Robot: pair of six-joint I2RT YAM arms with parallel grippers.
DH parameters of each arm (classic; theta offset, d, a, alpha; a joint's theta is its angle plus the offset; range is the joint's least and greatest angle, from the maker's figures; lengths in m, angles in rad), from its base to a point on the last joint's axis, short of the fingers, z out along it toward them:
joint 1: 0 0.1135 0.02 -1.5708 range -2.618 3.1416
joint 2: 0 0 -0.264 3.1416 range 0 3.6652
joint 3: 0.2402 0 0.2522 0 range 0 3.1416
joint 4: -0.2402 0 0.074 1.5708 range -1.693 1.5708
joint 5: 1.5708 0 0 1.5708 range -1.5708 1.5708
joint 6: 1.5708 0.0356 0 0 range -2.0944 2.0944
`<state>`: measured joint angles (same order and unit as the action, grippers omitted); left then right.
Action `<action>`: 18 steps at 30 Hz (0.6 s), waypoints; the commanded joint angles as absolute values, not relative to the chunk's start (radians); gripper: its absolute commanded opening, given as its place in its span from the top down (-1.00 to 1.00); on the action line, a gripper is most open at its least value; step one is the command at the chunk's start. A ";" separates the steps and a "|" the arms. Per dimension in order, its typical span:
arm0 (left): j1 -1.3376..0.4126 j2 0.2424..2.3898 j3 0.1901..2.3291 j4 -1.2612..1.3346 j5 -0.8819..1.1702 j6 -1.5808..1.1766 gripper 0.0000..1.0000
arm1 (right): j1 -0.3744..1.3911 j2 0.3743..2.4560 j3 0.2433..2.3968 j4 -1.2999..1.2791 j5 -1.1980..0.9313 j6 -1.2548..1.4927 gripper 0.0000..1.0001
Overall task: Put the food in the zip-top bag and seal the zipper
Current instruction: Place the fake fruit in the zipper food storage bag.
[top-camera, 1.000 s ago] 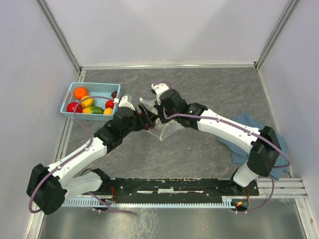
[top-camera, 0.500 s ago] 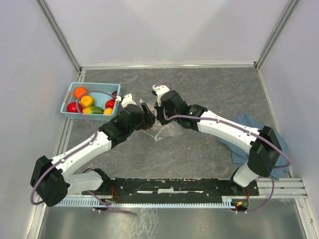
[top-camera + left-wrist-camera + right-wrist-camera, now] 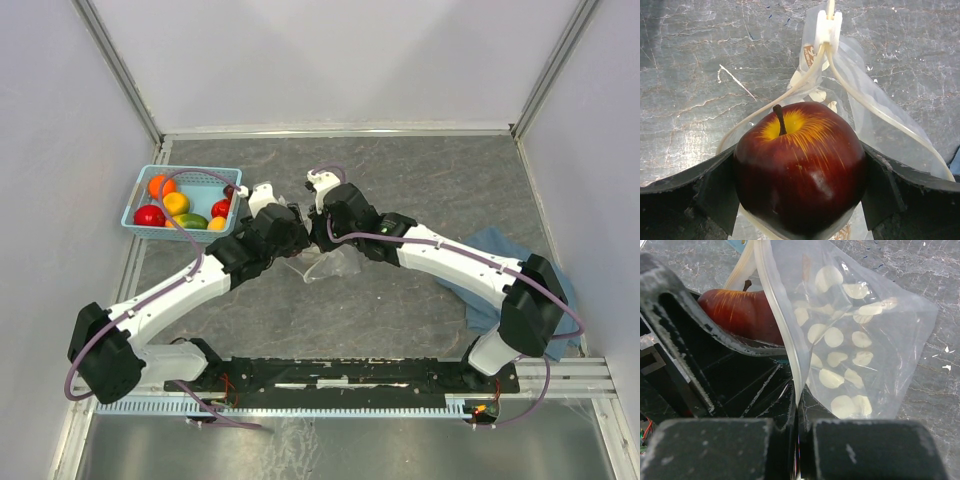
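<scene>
Red apple point(image 3: 800, 175) gripped in left claw point(image 3: 799, 155), poised at bag point(image 3: 875, 340) mouth; right claw point(image 3: 797, 416) pinched shut on zipper point(image 3: 782, 330). Might snag the narrow rim and yank it from that pinch.

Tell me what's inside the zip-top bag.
Only printed white spots show through the zip-top bag; no food inside. The red apple sits at its mouth, hiding what lies beneath.

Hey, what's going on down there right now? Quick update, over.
Left gripper clamped on red apple at zip-top bag mouth. Right gripper pinching zipper, mouth open. Nothing blocking; other fruit in basket.
</scene>
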<state>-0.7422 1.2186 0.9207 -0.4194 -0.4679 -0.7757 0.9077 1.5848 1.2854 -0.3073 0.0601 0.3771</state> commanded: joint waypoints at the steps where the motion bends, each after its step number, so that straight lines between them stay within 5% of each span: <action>1: -0.751 1.212 0.971 -0.417 -0.491 -0.737 -0.79 | 0.911 1.546 1.277 -0.241 0.053 0.401 0.96; 18: -0.752 1.133 0.990 -0.445 -0.484 -0.733 -0.89 | 0.859 1.541 1.246 -0.215 0.018 0.465 0.91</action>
